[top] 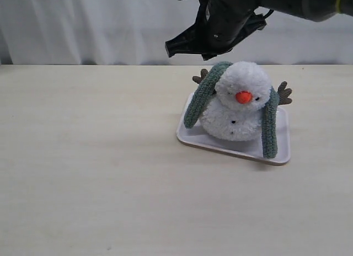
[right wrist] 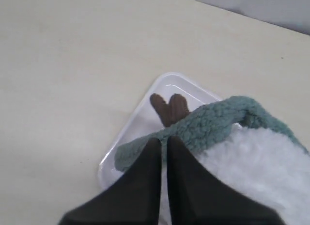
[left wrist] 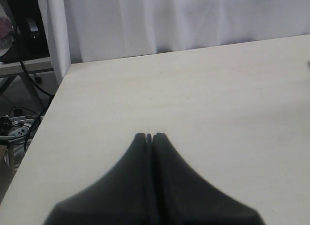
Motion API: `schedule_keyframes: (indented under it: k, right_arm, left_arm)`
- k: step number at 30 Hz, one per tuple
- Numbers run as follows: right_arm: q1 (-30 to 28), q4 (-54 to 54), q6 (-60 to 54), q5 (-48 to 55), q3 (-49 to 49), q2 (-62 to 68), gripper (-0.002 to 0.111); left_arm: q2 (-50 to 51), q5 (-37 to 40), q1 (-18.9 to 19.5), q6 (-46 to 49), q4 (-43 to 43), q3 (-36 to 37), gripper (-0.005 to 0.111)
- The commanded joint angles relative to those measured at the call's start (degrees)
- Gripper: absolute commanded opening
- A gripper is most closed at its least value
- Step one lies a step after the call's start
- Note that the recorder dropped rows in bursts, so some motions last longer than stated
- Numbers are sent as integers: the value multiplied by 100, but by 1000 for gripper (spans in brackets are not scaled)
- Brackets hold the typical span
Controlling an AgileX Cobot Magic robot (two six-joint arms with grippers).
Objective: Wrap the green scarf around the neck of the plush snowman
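Okay, right gripper point(top: 171, 48) is clenched, jaws pressed together – in its wrist view the two dark fingers point(right wrist: 147, 179) sit side by side with nothing between them. It hangs in the air, touching nothing. Just below it, a little toward the exterior view's right, the plush snowman point(top: 242, 104) sits upright on a white tray point(top: 231, 147), orange nose point(top: 243, 96) facing the camera. The green scarf point(top: 199, 97) is draped behind the snowman's head, its top bend being the part closest to the gripper. One end drops down the side nearer the gripper tips, the other down the far side; both reach the tray, well apart from each other. The neck point(top: 219, 108) has scarf passing beside it; how it lies at the back cannot be told. In the right wrist view the scarf point(right wrist: 213, 125) runs just under the fingertips, with a brown twig arm point(right wrist: 169, 108) just beyond them on the tray point(right wrist: 140, 118). Left gripper point(left wrist: 149, 136) is clenched too, empty – pale table point(left wrist: 218, 99) ahead of it, white curtain point(left wrist: 184, 21) past the table edge
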Motion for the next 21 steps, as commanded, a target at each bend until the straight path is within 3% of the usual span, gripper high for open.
schedule_keyframes:
  k: [1, 15, 21]
  right_arm:
    - [-289, -63, 12, 351, -466, 456, 4]
    - [-368, 251, -223, 370, -455, 903, 4]
    - [-368, 251, -448, 1063, -455, 1096, 4]
  left_arm:
    - [-12, -75, -59, -11, 2, 9, 0]
    - [-12, -75, -59, -11, 2, 9, 0]
    - [-12, -75, -59, -11, 2, 9, 0]
